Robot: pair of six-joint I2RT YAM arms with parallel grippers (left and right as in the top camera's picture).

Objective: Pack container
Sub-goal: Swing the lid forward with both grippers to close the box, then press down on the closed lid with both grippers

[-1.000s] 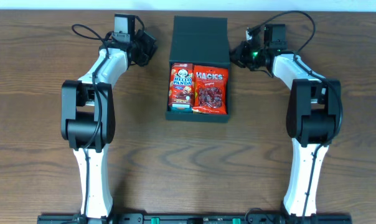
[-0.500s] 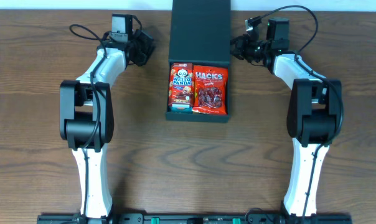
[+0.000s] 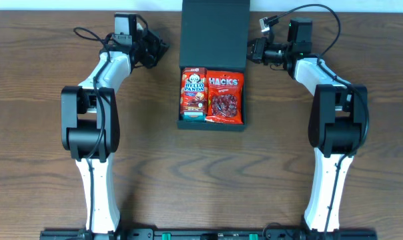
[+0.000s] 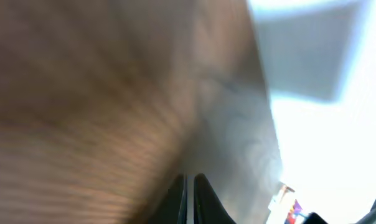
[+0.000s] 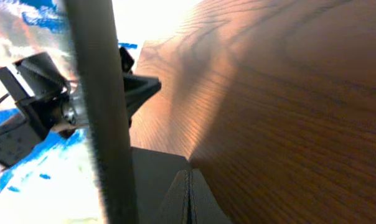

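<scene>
Both tools were pinched together and held nothing. The left tool [image 3: 159, 49] hung over the worktop [image 3: 268, 160], near the left side of the open lid [image 3: 213, 27] but apart from it. The right tool [image 3: 253, 51] sat just beside the lid's right edge; I couldn't tell whether it touched. The container [image 3: 212, 127] lay at the far middle of the worktop, with a Hello Panda pack [image 3: 194, 90] and a Hacks bag [image 3: 225, 95] side by side inside. Since a second before, the lid had swung upward and both tools had shifted toward the far edge
</scene>
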